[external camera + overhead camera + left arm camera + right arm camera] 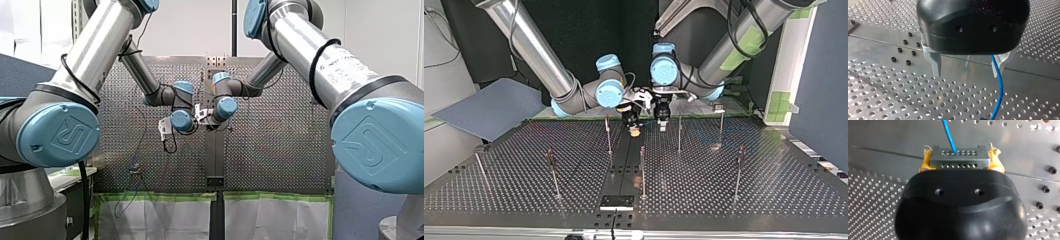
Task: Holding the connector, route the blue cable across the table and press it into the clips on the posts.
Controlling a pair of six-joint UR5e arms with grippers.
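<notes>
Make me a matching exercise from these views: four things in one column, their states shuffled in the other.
1 right gripper
2 left gripper
3 blue cable
4 posts

A upright on the table
B open
C shut on the connector
D comes out of the connector's holed face

Pairs: 1-C, 2-B, 3-D, 4-A

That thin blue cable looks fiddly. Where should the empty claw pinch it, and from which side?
Probably the curved stretch of the blue cable just ahead of my left gripper, shifting sideways until its open fingers straddle it: the cable runs close beside one finger, and my right gripper clamps the connector.
</notes>
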